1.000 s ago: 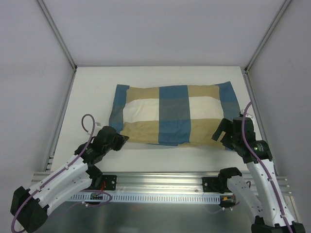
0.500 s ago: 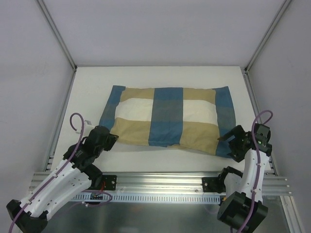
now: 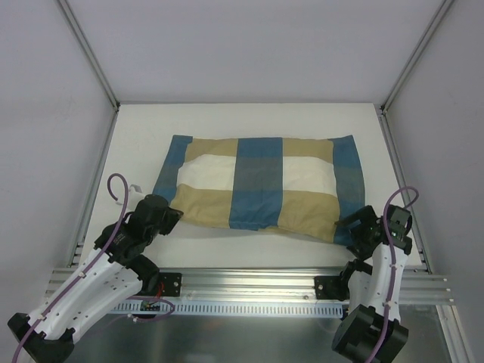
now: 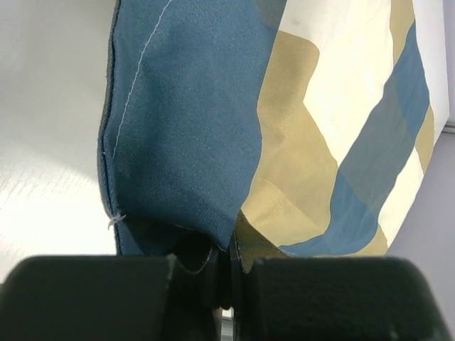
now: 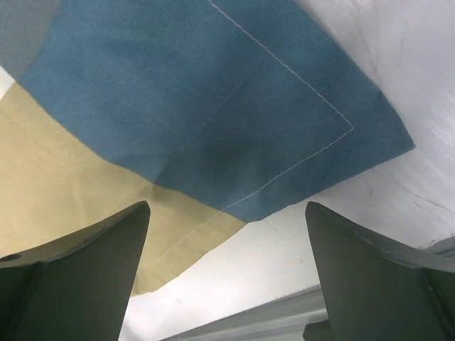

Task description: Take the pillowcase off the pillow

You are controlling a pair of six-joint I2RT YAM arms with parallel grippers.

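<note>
A white table (image 3: 144, 136) is sitting between pale walls. From above, the pillowcase (image 3: 257, 189) is lying across its middle, plump and filled out. The pillow is showing nowhere, so I judge it is wholly inside and the removal is barely begun. The left gripper (image 3: 172, 215) is meeting the near left corner, and the right gripper (image 3: 354, 227) is hovering at the near right one.

In the left wrist view the jaws are pressing together on a blue corner fold, pinching cloth.

In the right wrist view the fingers are standing wide apart over the stitched blue corner — gripping nothing. The checked cloth — blue, tan and cream — is looking soft and lightly creased.
</note>
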